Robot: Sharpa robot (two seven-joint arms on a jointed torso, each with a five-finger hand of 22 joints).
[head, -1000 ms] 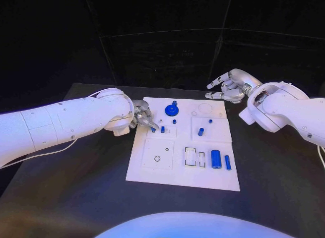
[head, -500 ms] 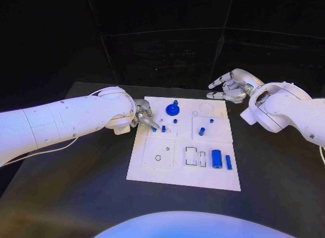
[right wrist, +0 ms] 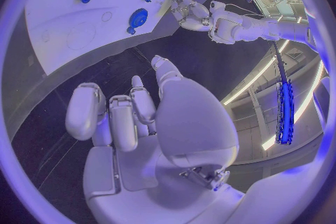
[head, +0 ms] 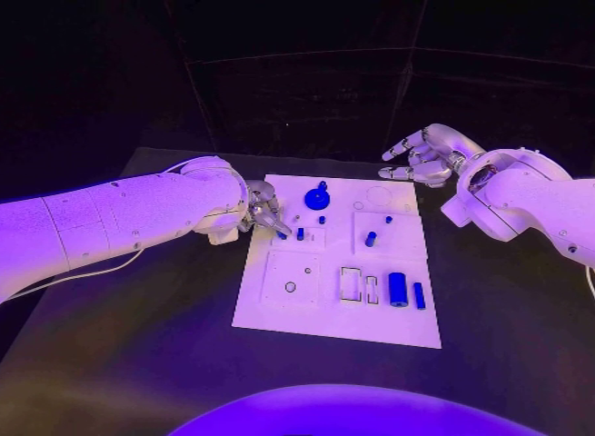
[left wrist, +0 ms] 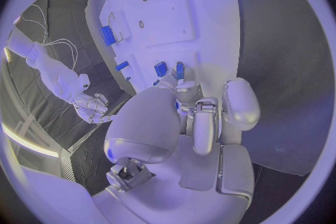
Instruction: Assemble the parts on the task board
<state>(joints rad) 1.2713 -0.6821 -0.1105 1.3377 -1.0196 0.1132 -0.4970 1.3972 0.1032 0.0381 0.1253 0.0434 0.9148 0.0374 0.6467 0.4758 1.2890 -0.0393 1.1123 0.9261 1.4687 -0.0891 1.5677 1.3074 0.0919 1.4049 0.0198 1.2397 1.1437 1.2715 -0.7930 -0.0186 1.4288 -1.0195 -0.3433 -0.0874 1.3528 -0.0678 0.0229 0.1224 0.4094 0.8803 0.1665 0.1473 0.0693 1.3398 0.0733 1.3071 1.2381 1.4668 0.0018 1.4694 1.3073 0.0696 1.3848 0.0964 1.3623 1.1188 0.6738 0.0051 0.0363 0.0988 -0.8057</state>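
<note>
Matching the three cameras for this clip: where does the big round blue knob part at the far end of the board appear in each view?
Head view: round blue knob at the task board's far end, between the hands.
Left wrist view: I cannot pick it out.
Right wrist view: knob on the board near its edge.
Shared landmark: the left hand, which appears in the right wrist view.

The bench (head: 140, 345) presents a dark, matt surface, faintly textured like cloth or rubber matting. The task board (head: 336, 318) looks like smooth matt white plastic. The parts (head: 397, 290) appear as glossy blue plastic. Both arms carry smooth, semi-gloss white plastic shells. The left hand (head: 263, 214) and right hand (head: 426, 156) show satin silver metal-look fingers (left wrist: 240, 102).
</note>
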